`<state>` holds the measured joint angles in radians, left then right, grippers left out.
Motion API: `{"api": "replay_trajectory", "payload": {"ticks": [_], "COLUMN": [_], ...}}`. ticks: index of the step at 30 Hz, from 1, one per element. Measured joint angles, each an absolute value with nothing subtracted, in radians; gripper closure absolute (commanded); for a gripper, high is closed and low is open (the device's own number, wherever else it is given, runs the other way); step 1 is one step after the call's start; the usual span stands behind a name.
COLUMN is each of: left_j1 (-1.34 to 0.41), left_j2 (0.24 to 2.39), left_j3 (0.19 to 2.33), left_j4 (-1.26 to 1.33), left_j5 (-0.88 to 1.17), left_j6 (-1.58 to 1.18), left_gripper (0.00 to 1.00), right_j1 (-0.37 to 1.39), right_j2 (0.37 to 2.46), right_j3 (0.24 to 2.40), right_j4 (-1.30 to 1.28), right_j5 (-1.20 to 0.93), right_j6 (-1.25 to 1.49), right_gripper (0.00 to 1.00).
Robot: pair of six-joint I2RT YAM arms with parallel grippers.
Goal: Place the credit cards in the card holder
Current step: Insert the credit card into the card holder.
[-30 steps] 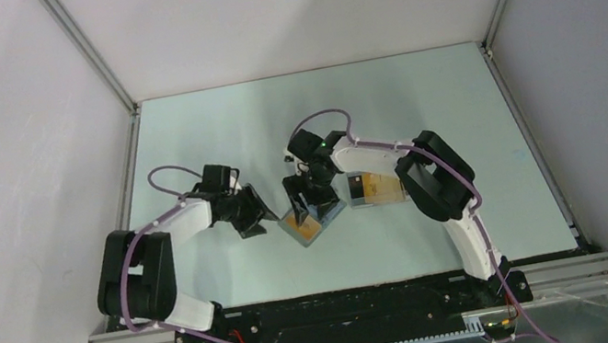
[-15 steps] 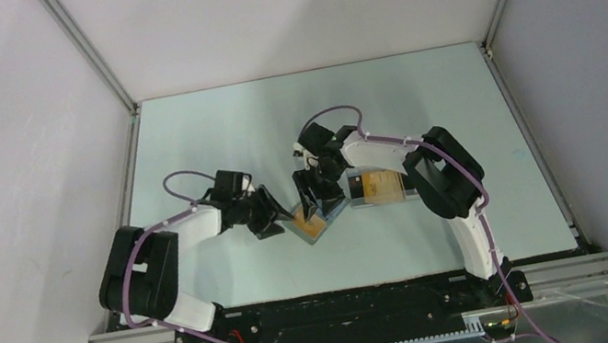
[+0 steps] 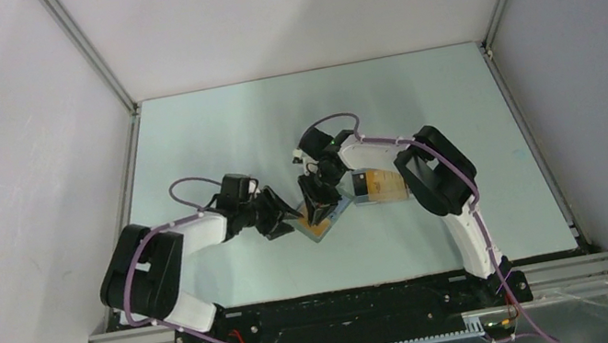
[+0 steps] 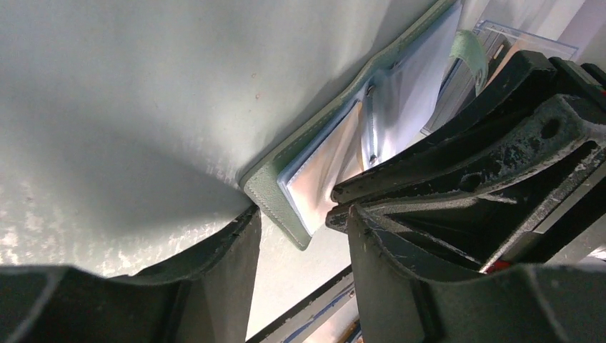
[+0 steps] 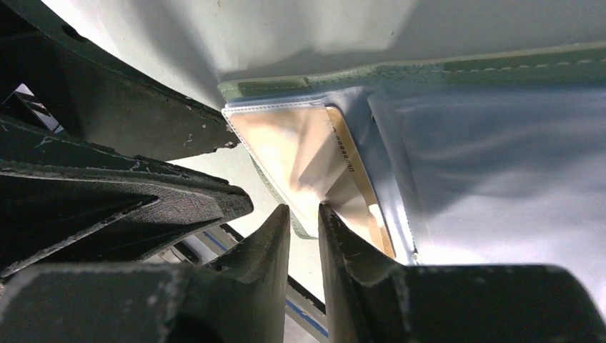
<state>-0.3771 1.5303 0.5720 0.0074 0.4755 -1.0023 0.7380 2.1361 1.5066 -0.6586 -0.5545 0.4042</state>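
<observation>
As right gripper (image 5: 304,213) narrows to a slit over the pocketed card (image 5: 300,150) mid-frame, grip unclear, left gripper (image 4: 296,214) closes in, open, at holder (image 4: 264,196) corner: seating likely underway.

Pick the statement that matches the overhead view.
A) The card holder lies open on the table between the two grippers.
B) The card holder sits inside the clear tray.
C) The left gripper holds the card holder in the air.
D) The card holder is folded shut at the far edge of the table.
A: the card holder lies spread open on the table, with the left gripper at its left corner and the right gripper over it.
</observation>
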Motion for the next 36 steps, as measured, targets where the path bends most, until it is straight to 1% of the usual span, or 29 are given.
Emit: {"api": "replay_trajectory", "payload": {"ticks": [3,4,9,11,15,21,24,32,36], "left_j1": [-0.38,-0.381,-0.381,-0.38,-0.38,-0.39,-0.404,-0.417,-0.417], "left_j2": [1.514,1.502,1.419,1.407,1.418,1.5,1.537,1.539,1.531], "left_j3": [0.563,0.558,0.537,0.529,0.529,0.53,0.541,0.553,0.57], "left_j4": [0.01,0.006,-0.069,-0.083,-0.071,0.065,0.118,0.14,0.123], "left_j5": [0.462,0.449,0.37,0.363,0.371,0.429,0.438,0.405,0.394], "left_j6": [-1.003,-1.003,-0.993,-0.995,-1.005,-1.081,-1.108,-1.101,-1.073], "left_gripper": [0.44,0.41,0.38,0.38,0.37,0.38,0.39,0.42,0.45], "right_j1": [0.738,0.738,0.741,0.742,0.722,0.664,0.659,0.651,0.642], "right_j2": [2.142,2.142,2.129,2.115,2.088,2.086,2.086,2.123,2.136], "right_j3": [1.512,1.512,1.513,1.51,1.499,1.496,1.496,1.514,1.517], "right_j4": [-0.66,-0.659,-0.652,-0.654,-0.663,-0.685,-0.689,-0.713,-0.719], "right_j5": [-0.57,-0.574,-0.582,-0.565,-0.512,-0.468,-0.469,-0.5,-0.531], "right_j6": [0.408,0.409,0.413,0.41,0.406,0.406,0.408,0.4,0.393], "right_gripper": [0.65,0.61,0.45,0.42,0.39,0.38,0.39,0.56,0.62]}}
